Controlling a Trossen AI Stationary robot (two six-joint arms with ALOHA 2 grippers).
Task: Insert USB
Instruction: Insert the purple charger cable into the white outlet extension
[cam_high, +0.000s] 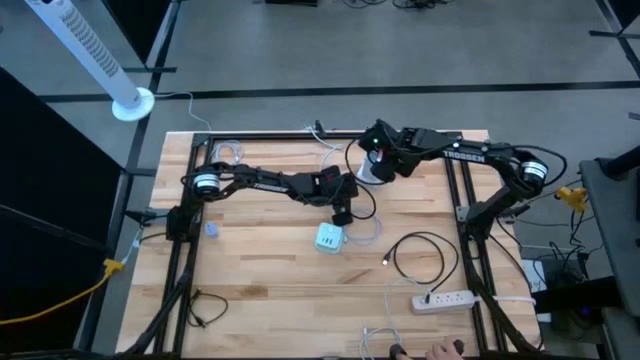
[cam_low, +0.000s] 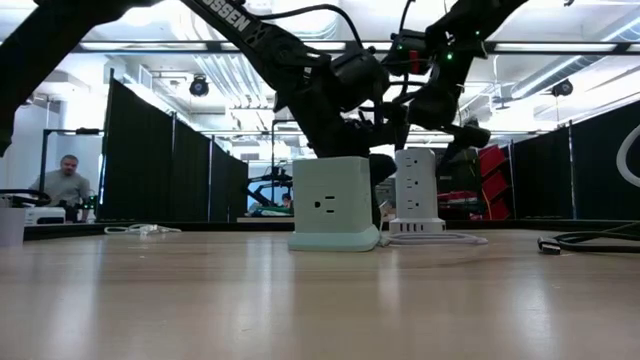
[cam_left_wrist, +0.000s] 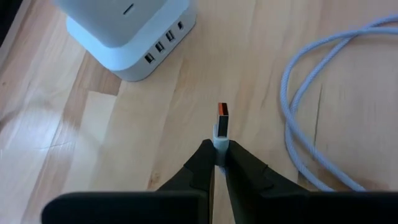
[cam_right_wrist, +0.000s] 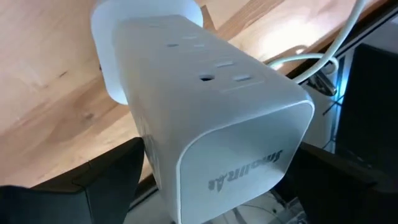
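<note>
Beside cube charger (cam_left_wrist: 127, 34), left pincer (cam_left_wrist: 217, 163) pinching USB plug (cam_left_wrist: 222, 122), cable (cam_left_wrist: 311, 118) cut off

1. In the high view, the cube charger (cam_high: 329, 238) is placed at the frame's centre, on the table (cam_high: 260, 300).
2. The left gripper (cam_high: 341, 214) is held just above the cube in the frame, with the USB plug (cam_left_wrist: 222, 119) clamped between its fingers.
3. The tower power strip (cam_high: 371, 170) is found further up and right, enclosed by the right gripper (cam_high: 377, 152).
4. A flat power strip (cam_high: 444, 299) is laid at lower right, below a coiled cable (cam_high: 420, 258).
5. A fan (cam_high: 95, 55) is stood at upper left, off the table.
</note>
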